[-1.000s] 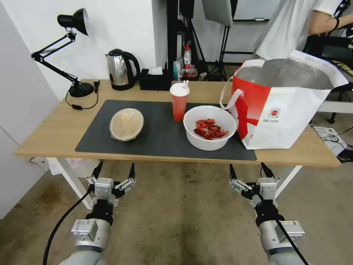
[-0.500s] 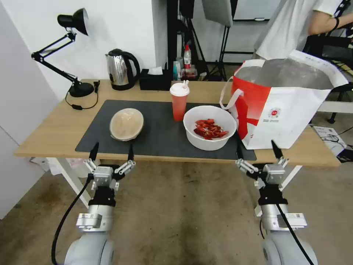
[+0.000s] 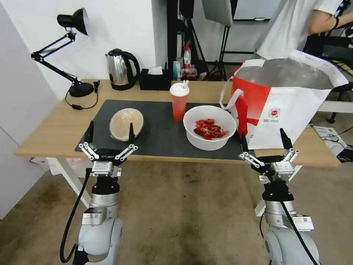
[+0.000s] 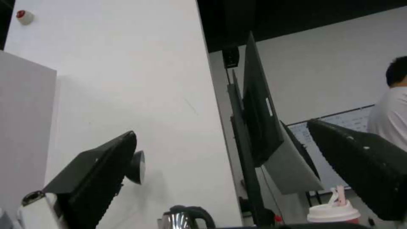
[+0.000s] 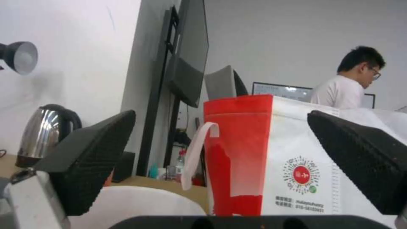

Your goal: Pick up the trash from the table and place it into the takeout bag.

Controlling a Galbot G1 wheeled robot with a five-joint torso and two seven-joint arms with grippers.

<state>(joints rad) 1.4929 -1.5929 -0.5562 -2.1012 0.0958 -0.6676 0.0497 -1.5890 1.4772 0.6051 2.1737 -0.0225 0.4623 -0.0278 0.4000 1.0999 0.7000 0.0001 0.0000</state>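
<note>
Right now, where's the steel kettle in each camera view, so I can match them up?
Head view: steel kettle at the table's far edge, beside the black tissue box.
Left wrist view: steel kettle's top, at the picture's edge.
Right wrist view: steel kettle on the table, against the white wall.
Shared landmark: the black desk lamp.

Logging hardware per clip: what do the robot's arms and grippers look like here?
Both arms are silvery-grey cylinders with black wrist collars and a black cable each. The left gripper and right gripper have black pointed fingers on silver linkages; the left gripper's black crossbar bears small white lettering.
</note>
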